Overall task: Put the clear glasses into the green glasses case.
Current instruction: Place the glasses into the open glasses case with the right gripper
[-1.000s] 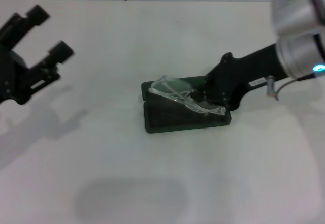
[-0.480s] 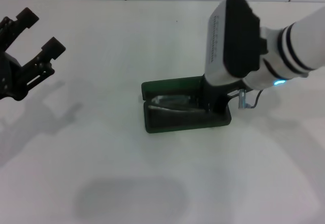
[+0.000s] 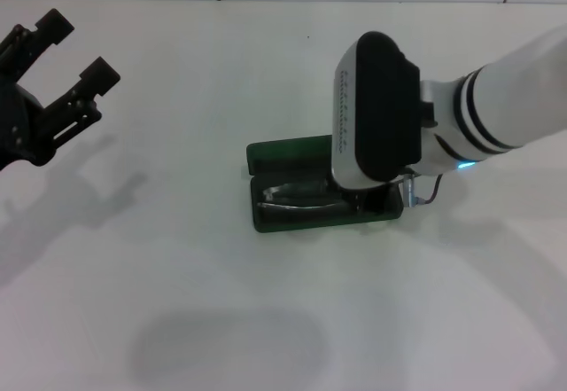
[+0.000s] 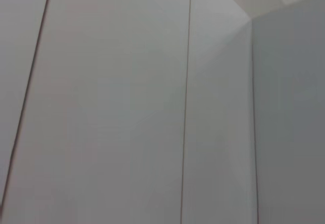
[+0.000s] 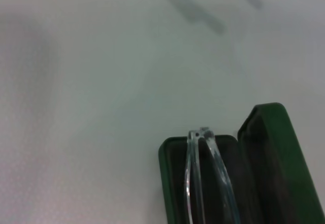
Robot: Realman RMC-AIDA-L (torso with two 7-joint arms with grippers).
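Note:
The green glasses case [image 3: 285, 155] lies open at the table's middle, its lid flat behind the base. The clear glasses [image 3: 291, 196] lie lengthwise inside the base. My right arm reaches in from the right. Its wrist housing covers the case's right end, and my right gripper [image 3: 368, 199] is down at that end, mostly hidden under the wrist. The right wrist view looks along the case [image 5: 165, 183], with the clear glasses [image 5: 189, 183] in the dark lining and the lid [image 5: 277, 153] beside them. My left gripper [image 3: 78, 47] hangs open at the far left, holding nothing.
A white tabletop [image 3: 221, 320] surrounds the case, with a wall seam along the back. The left wrist view shows only pale wall panels [image 4: 127, 107].
The right arm swung over the case and came down. The glasses went from held in the air above the case to lying down inside the base. The left gripper only shifted slightly.

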